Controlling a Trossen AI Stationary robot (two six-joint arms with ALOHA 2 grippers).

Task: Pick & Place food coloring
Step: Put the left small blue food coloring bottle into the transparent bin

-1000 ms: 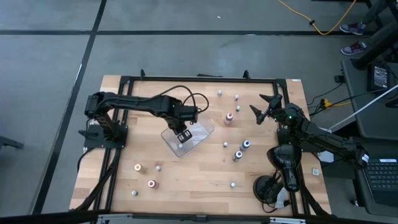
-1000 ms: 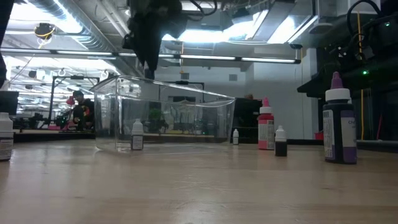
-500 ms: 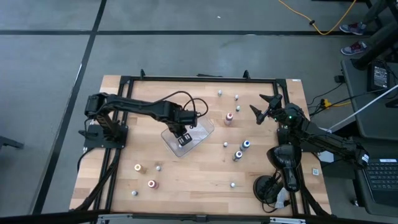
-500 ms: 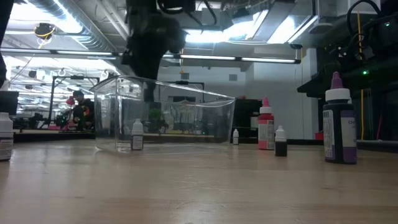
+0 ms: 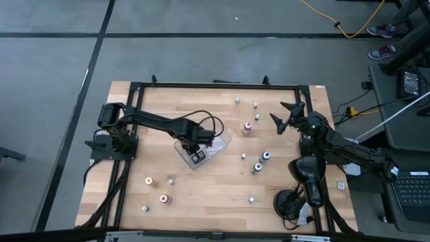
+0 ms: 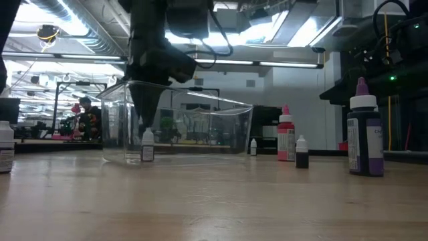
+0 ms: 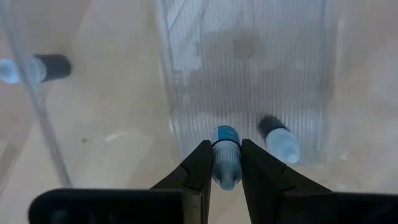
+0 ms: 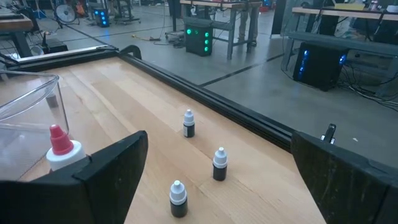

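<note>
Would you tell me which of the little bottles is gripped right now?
The blue-capped bottle, clamped in the left gripper above the clear tray; the others are free.

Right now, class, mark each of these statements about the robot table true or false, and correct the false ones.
1. The left pincer grips a small bottle. True.
2. The left pincer is over the clear tray. True.
3. The right pincer holds the red-capped bottle. False: it is open and empty.
4. The clear tray holds no bottles. False: a bottle lying on its side is inside.
</note>
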